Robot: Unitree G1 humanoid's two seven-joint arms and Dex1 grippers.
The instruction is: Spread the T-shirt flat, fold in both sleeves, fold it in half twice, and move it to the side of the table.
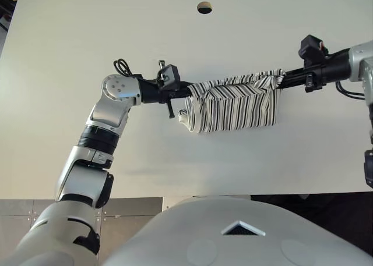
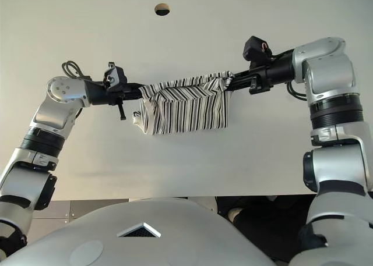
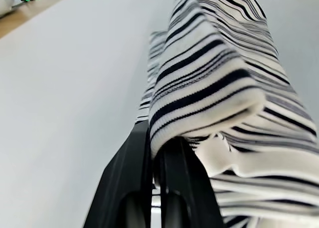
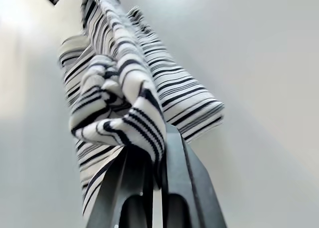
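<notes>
Hanging as a folded rectangle over the smooth white table (image 1: 87, 33), the T-shirt (image 1: 236, 106), a soft black-and-white striped knit, perhaps brushes it below. The left gripper (image 1: 189, 91) and right gripper (image 1: 283, 78) each clamp a bunched top corner.

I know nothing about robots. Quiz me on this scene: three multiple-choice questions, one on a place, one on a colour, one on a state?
1. Where is the T-shirt? A) spread flat B) folded square C) hung between the left end effector and right end effector
2. Its pattern? A) black and white stripes B) red dots C) plain blue
3. The left end effector is: A) open, empty B) shut on the T-shirt C) open beside it
Answers: 1 C, each pinches one end; 2 A, stripes show everywhere; 3 B, cloth is pinched between its fingers.
</notes>
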